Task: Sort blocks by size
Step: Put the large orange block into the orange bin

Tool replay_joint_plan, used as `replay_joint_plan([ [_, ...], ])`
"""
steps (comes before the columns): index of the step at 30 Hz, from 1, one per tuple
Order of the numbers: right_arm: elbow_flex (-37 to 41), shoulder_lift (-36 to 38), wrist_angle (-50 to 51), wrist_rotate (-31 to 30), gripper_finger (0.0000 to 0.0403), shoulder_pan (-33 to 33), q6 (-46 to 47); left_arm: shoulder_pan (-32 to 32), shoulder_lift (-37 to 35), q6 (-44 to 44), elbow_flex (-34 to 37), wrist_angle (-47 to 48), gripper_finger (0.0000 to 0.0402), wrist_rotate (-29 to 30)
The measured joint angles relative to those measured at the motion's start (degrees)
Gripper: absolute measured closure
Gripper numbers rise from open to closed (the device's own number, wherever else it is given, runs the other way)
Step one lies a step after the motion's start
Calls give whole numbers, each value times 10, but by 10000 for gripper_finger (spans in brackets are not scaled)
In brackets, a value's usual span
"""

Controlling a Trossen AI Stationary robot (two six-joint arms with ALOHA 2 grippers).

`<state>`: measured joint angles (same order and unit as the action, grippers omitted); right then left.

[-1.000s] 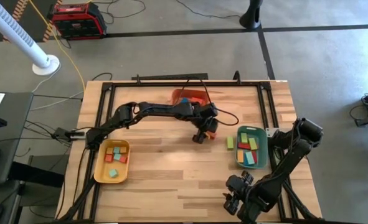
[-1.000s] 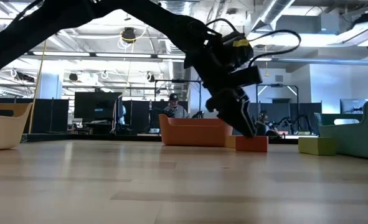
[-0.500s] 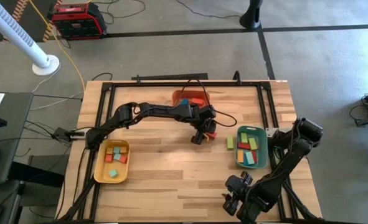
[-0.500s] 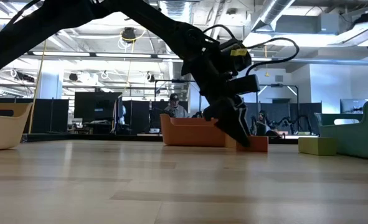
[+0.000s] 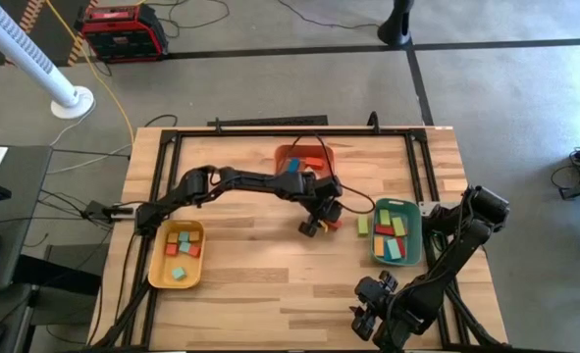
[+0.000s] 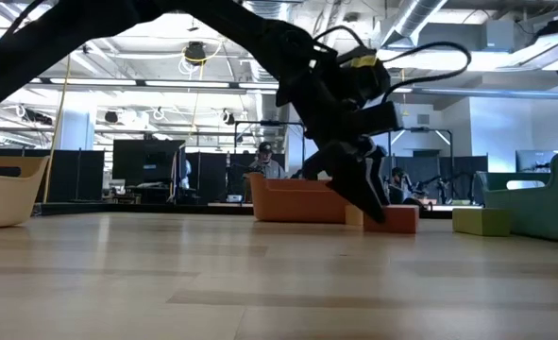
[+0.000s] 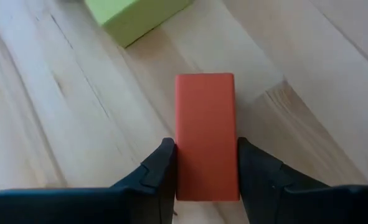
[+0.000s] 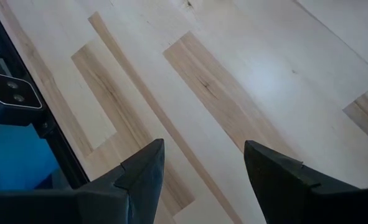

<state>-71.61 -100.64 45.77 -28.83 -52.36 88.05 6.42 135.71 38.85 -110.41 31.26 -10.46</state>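
A red-orange bar block [image 7: 205, 134] lies flat on the table between the fingers of my left gripper [image 7: 205, 152]. In the high view my left gripper [image 5: 311, 226] is at the table's middle. The block [image 6: 398, 219] also shows in the low view beside the dark fingers. A light green block [image 7: 134, 15] lies just beyond it, next to the green tray [image 5: 414, 257] that holds several blocks. The yellow tray [image 5: 156, 265] and the orange tray [image 5: 282, 155] hold more blocks. My right gripper [image 8: 202, 165] is open and empty over the table's near right part [image 5: 373, 314]. My left gripper pinches the red-orange block by its two long sides [image 7: 182, 174] between its two fingers, at the end nearest the gripper. The fingers slant down, and the block reaches away from them lengthwise. The block lies flat on the table.
The light green block [image 5: 362, 225] rests on the table a little left of the green tray. The orange tray [image 6: 297, 200] stands behind the gripper at the far middle. Bare wood lies between the yellow tray and the gripper. A dark frame runs around the table.
My left gripper has gone a little toward the table's near edge, staying low at the red-orange block. The block has slid slightly toward the near edge with it and stays flat on the table.
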Motion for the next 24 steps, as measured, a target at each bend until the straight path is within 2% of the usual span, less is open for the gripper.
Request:
replay_joint_plan([
  [5, 0, 0, 1, 0, 154, 0, 0, -17, -16, 29, -8, 45, 277, 58],
  [11, 0, 0, 6, -10, 154, -1, -4, -24, -63, 36, -15, 79, 277, 78],
  [14, 0, 0, 4, -12, 154, -1, -10, -18, -91, 41, -15, 104, 277, 117],
  [20, 0, 0, 0, -13, 154, -6, -10, 30, -141, 39, -15, 176, 277, 205],
  [24, 0, 0, -8, -15, 154, -15, -10, 86, -159, 18, -15, 235, 277, 228],
])
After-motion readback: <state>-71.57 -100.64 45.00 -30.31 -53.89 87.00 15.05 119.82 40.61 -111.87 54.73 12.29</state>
